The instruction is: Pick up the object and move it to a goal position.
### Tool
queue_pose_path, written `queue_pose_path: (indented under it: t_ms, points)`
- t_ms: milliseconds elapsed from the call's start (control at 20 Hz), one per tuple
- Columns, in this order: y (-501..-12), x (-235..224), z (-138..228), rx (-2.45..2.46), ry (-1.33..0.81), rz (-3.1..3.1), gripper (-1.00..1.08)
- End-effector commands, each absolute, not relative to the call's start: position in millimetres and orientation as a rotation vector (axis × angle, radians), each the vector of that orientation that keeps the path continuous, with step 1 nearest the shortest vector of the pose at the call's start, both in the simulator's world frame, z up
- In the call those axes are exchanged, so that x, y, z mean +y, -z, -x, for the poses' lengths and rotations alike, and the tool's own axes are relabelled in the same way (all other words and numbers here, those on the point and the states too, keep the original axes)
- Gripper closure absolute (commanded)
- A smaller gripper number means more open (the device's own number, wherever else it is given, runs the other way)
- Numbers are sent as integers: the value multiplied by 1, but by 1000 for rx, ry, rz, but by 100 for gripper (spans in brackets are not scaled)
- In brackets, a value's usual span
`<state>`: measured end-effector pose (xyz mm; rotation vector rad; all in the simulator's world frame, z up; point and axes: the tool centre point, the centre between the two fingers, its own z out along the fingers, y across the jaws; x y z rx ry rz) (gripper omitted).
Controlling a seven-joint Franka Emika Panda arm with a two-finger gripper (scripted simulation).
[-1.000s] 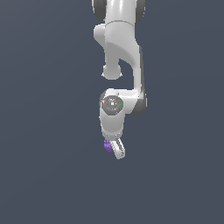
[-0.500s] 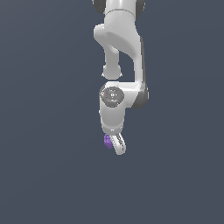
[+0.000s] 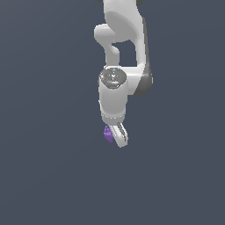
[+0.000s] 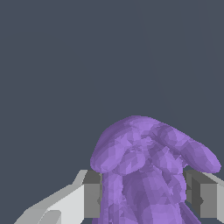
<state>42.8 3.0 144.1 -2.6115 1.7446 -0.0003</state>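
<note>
The object (image 3: 107, 134) is a small purple lumpy cluster, held at the tip of my gripper (image 3: 115, 136) below the white arm in the exterior view. In the wrist view the purple object (image 4: 148, 170) fills the space between the two fingers (image 4: 89, 194), whose grey pads press on its two sides. My gripper is shut on it. The right side of the cluster is hidden behind the near finger in the exterior view.
Around the arm there is only a plain dark grey-blue background in both views. No other objects, containers or edges show.
The arm and gripper have risen a little in the exterior view, carrying the purple object with them. The grip on it is unchanged.
</note>
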Motion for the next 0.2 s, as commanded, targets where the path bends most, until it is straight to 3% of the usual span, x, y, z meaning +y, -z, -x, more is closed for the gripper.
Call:
queue_pose_path:
  t_ms: [0, 150]
  points:
    - [-152, 3, -41, 1745, -1, 2612, 108]
    - [-154, 3, -40, 1745, -1, 2612, 108]
